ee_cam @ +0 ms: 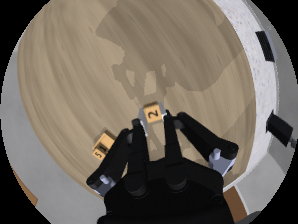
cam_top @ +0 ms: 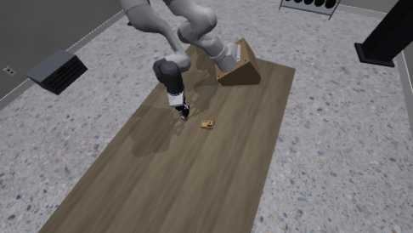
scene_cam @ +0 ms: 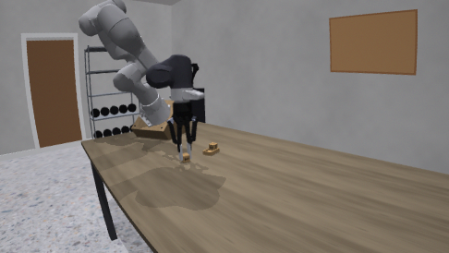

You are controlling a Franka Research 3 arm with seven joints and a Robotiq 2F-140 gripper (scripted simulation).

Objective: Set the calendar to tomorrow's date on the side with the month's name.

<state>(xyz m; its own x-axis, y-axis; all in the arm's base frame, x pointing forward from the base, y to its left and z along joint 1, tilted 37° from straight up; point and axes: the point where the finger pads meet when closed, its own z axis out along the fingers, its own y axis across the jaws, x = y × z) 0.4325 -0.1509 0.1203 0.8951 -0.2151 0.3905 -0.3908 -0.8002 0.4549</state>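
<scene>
We see a matt, wood-grained table (cam_top: 212, 179) and a pale wooden cube (ee_cam: 152, 113). The gripper (ee_cam: 154, 129) looks like dull black plastic.

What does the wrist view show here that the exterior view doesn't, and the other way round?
Wrist only: the digit 2 on the face of the cube held between the fingers.
Exterior only: the whole arm, the table's leg, the shelf rack, door and corkboard; the cube rests on the table.
Both: the tool shut on the cube, and the tray with the other cube on the table.
</scene>
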